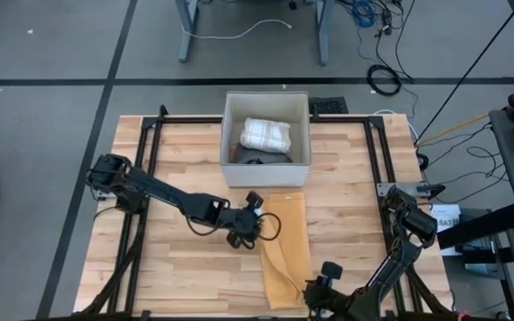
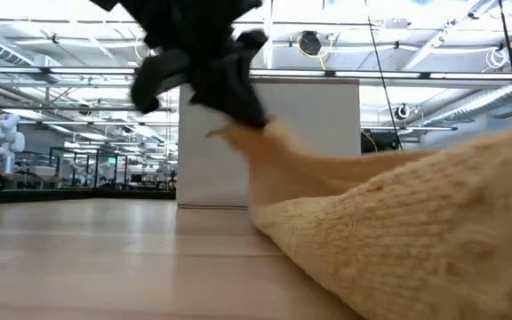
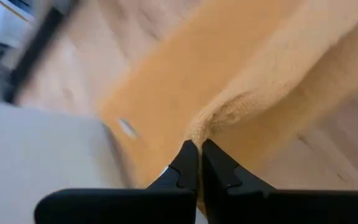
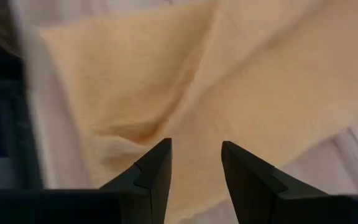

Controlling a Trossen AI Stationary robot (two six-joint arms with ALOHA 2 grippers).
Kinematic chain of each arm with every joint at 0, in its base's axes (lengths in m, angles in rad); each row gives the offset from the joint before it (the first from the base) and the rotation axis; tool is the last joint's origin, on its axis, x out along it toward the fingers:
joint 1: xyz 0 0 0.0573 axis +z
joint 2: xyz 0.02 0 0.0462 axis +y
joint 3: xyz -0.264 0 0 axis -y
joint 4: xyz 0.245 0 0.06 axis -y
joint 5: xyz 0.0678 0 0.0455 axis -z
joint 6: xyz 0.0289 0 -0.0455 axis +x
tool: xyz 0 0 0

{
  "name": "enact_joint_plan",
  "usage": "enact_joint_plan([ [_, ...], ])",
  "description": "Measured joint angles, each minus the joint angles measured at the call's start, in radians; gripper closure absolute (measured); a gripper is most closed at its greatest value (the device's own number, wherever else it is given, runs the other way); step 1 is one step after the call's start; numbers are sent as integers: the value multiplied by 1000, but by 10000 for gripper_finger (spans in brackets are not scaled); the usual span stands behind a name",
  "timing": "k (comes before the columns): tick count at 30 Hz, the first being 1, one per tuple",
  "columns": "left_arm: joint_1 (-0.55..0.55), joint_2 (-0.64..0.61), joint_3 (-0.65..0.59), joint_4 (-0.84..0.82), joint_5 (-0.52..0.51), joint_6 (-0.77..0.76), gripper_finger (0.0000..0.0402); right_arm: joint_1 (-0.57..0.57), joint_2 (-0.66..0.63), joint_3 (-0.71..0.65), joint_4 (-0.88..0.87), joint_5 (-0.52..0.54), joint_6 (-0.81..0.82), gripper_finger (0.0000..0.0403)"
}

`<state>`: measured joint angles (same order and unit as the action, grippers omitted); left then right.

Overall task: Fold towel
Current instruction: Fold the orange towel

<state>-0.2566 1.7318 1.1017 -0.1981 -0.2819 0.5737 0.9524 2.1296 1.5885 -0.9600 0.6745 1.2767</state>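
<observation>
**Towel pinched at its far left edge, right gripper over the near end**

The towel, a tan strip, lies lengthwise on the wooden table, running from just in front of the white bin down to the near edge. Going from big to small, you have the table first, with a black metal frame laid along its sides and far edge. Next comes the white bin, standing at the far middle of the table, right behind the towel's far end. It sits close to where the left arm is working, so you have little room there. Inside it you can see a folded white checked cloth and something dark beneath it that is too dim to make out.

Then the arms. Your left gripper reaches in from the left side to the towel's far left edge, just in front of the bin. Its fingers are pressed together with a ridge of towel cloth caught between their tips, and in the low view that edge is lifted off the table. Your right gripper is at the near edge of the table, at the towel's near right corner. Its fingers stand spread apart above the cloth; nothing is pinched between them.
</observation>
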Motion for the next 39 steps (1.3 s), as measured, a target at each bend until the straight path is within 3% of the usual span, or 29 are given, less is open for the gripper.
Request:
enact_joint_plan([
  [11,58,29,4,233,11,67,401,1,0,-179,127,-41,201,271],
  [24,77,254,3,614,62,307,382,3,-2,-233,246,8,222,271],
  [28,94,293,3,664,64,297,348,4,-2,-233,246,10,219,271],
  [39,109,309,3,811,64,148,197,4,1,-221,251,5,181,271],
])
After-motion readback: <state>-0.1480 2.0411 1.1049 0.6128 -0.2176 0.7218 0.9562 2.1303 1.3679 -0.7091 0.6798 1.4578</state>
